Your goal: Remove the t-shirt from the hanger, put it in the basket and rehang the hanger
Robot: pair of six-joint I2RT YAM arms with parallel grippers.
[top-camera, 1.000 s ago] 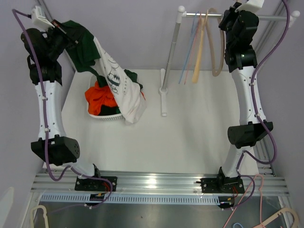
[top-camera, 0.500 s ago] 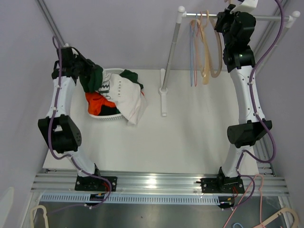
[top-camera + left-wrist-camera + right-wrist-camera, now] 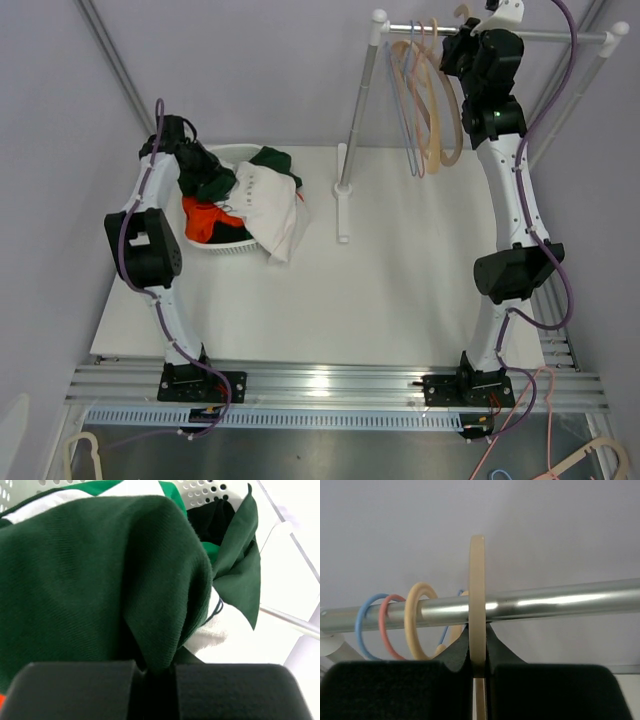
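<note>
The t-shirt (image 3: pixel 262 190), dark green and white, lies heaped in the white basket (image 3: pixel 228 248) at the back left, its white part hanging over the basket's right rim. My left gripper (image 3: pixel 190 150) is shut on a fold of its green cloth (image 3: pixel 165 605) over the left part of the basket. My right gripper (image 3: pixel 462 48) is shut on the hook of a beige hanger (image 3: pixel 477 600), which sits over the metal rail (image 3: pixel 560 600) at the back right. The hanger's loop (image 3: pixel 452 100) hangs bare below the rail.
An orange garment (image 3: pixel 205 218) lies in the basket under the t-shirt. More hangers, beige (image 3: pixel 425 100), blue and pink (image 3: pixel 382 625), hang on the rail to the left. The rack's white post (image 3: pixel 345 185) stands on the table behind the middle.
My left arm came down from high at the back left and laid the t-shirt into the basket. My right arm moved slightly left along the rail, and the hangers swung.
</note>
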